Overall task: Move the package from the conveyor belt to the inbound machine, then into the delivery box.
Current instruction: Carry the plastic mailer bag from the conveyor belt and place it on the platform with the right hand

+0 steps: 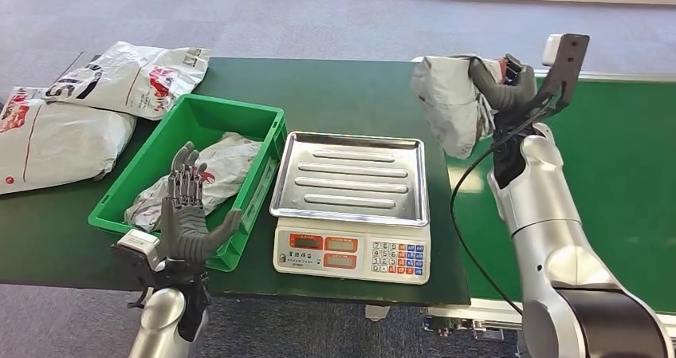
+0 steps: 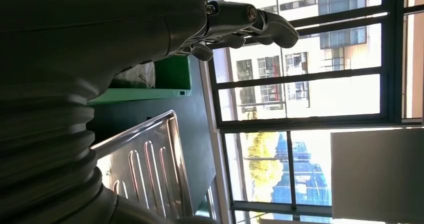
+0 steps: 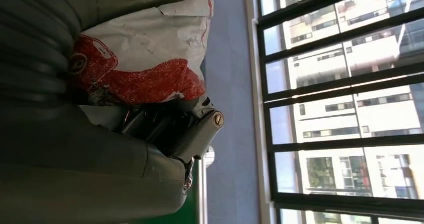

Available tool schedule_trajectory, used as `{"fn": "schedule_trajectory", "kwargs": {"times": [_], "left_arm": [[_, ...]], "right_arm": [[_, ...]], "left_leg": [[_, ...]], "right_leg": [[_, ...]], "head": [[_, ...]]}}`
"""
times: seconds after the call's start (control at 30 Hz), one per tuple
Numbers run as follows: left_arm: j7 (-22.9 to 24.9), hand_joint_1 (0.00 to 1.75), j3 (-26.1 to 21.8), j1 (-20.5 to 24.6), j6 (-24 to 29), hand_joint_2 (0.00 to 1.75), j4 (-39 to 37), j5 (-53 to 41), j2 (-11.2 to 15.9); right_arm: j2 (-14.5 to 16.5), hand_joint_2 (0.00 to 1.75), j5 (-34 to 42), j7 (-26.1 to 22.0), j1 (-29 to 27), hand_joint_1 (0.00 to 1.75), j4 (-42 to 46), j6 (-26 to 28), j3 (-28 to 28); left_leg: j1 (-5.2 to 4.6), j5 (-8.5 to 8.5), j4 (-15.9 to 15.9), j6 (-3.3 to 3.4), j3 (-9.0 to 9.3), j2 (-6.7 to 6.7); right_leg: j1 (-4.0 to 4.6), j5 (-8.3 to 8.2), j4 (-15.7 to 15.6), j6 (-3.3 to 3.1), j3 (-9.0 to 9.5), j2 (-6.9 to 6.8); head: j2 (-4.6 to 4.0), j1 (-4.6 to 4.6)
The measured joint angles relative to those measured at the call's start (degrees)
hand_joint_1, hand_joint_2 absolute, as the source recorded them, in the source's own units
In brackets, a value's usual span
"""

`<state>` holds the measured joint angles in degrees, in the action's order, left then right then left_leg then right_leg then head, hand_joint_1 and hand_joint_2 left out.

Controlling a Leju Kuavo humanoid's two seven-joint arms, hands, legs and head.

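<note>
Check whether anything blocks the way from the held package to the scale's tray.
Nothing visible does. The right robot hand holds the package in the air just beyond the far right corner of the scale's steel tray, which is bare. The left robot hand hovers open by the green bin, off that path.

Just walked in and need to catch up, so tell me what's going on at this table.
The robot's right hand holds a grey package in the air, between the green conveyor belt and the scale, whose metal tray is bare. The left hand is open, raised at the front of the green bin, which already has one package in it. More packages lie to the left.
</note>
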<state>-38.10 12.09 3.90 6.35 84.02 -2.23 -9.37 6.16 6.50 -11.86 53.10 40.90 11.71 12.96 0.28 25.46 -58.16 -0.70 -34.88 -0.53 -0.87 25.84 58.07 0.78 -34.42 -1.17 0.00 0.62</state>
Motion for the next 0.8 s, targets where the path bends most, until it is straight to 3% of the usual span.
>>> {"fn": "schedule_trajectory", "kwargs": {"times": [0.27,0.43,0.8], "left_arm": [[1.84,0.00,-3.44,0.88,3.54,1.75,2.59,-0.28,-0.05],[2.11,0.00,-5.22,0.72,3.92,1.75,4.10,-0.28,-0.05],[2.43,0.00,-6.47,-0.32,4.31,1.75,5.81,-0.59,-0.05]], "right_arm": [[11.92,1.75,-2.63,6.23,0.55,1.75,-9.50,18.15,7.44],[15.25,1.75,-2.96,6.44,0.58,1.75,-12.79,19.13,10.13],[17.25,1.75,-2.64,7.26,0.32,1.75,-15.34,19.14,12.32]], "left_leg": [[0.16,-0.11,0.09,-0.24,-0.07,0.00],[0.26,-0.16,0.11,-0.31,-0.20,-0.39],[0.25,-0.16,0.10,-0.30,-0.23,-0.47]], "right_leg": [[0.30,0.01,0.04,-0.27,-0.17,-0.01],[0.33,0.07,0.03,-0.35,-0.17,-0.40],[0.28,0.06,0.02,-0.34,-0.17,-0.44]], "head": [[0.00,-0.03],[0.00,-0.02],[0.00,-0.03]]}}
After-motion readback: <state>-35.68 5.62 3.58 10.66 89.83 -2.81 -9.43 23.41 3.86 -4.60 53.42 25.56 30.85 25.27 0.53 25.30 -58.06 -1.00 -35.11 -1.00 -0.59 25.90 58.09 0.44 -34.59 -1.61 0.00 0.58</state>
